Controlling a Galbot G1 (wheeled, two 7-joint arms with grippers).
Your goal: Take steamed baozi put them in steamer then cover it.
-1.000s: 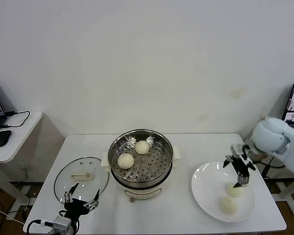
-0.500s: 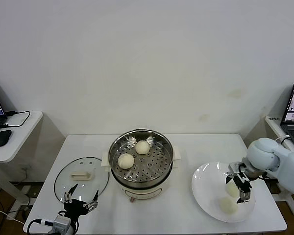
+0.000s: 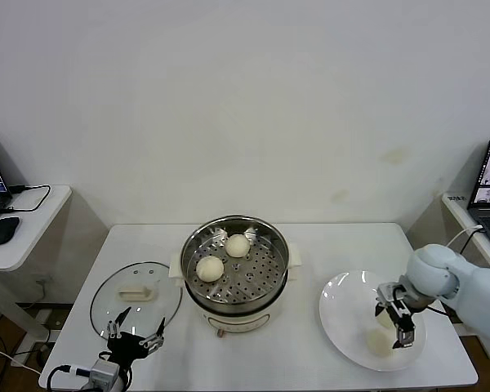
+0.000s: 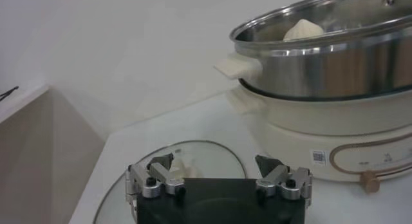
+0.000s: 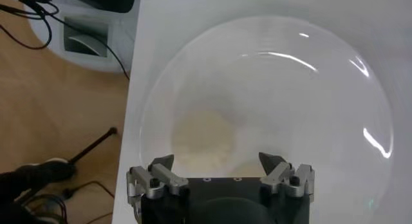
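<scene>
Our right hand (image 3: 399, 319) wide open over the plate's (image 3: 339, 314) baozi (image 3: 380, 342), left hand (image 3: 135, 337) open by the cover (image 3: 135, 291).

The steamer (image 3: 235, 273) stands uncovered, 2 baozi (image 3: 210, 268) leaving its near-right tray free.

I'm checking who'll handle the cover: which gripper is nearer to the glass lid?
Left. The left gripper hovers at the lid's near edge; the right gripper is across the table over the plate.
</scene>
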